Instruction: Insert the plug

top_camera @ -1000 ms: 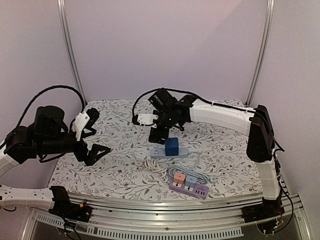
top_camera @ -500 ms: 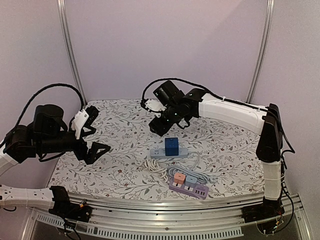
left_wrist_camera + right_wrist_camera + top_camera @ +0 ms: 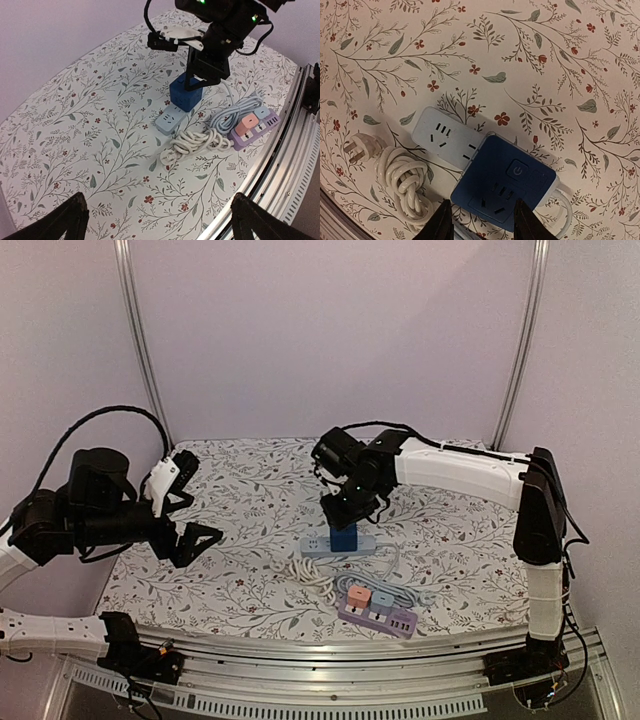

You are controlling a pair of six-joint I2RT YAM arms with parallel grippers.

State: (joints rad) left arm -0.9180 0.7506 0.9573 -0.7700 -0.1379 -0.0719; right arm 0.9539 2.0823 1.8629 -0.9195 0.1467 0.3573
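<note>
A blue cube plug (image 3: 505, 182) stands upright on the middle of a light-blue power strip (image 3: 445, 137), also seen from the top as the plug (image 3: 343, 538) on the strip (image 3: 316, 546). My right gripper (image 3: 482, 220) hovers directly over the cube's near edge. Its jaws are narrowed but apart, with nothing between them. From the left wrist view the right gripper (image 3: 197, 80) sits just above the cube (image 3: 185, 95). My left gripper (image 3: 195, 508) hangs wide open over the table's left side, holding nothing.
A white cord (image 3: 402, 175) lies coiled in front of the light-blue strip, ending in a loose white plug (image 3: 359, 149). A purple power strip (image 3: 378, 612) with pink and blue adapters lies near the front rail (image 3: 330, 652). Side posts stand at the rear corners.
My right gripper swung from the cube's left side to over the cube while its jaws narrowed. The cube and the left arm stayed put.
</note>
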